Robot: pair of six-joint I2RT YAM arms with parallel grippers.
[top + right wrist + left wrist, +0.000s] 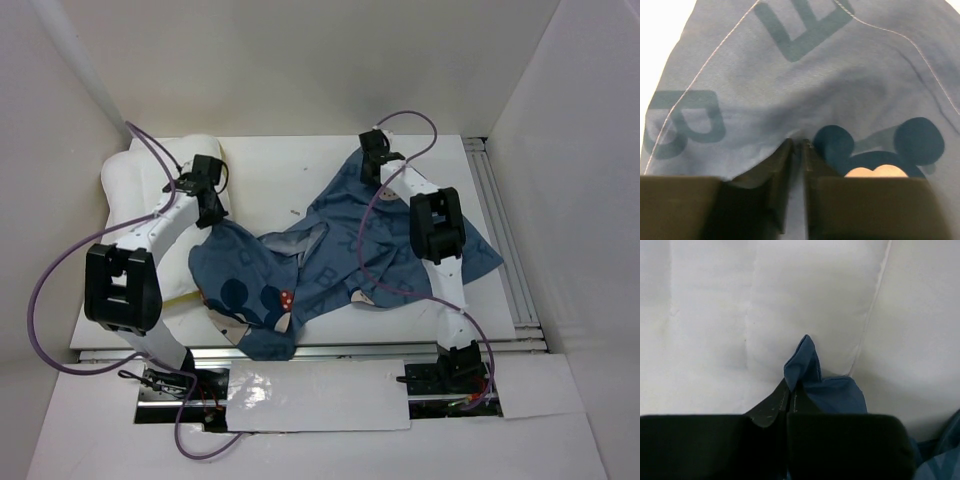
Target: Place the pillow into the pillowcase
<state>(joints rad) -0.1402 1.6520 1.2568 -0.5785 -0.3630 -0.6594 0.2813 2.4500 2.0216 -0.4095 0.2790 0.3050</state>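
Note:
The white pillow (pixel 135 185) lies at the table's far left, partly under my left arm, and fills the left wrist view (pixel 790 300). The blue pillowcase (pixel 340 250) is spread crumpled across the middle and right of the table. My left gripper (pixel 212 212) is shut on a pinched fold of the pillowcase (pixel 802 365) just above the pillow. My right gripper (pixel 372 168) is at the pillowcase's far edge, shut on its cloth (pixel 800 100), beside a printed mouse face (pixel 880 150).
White walls close in the table on the left, back and right. A metal rail (pixel 500 230) runs along the table's right side. Purple cables loop over both arms. The pillowcase's near end (pixel 265 340) hangs over the front edge.

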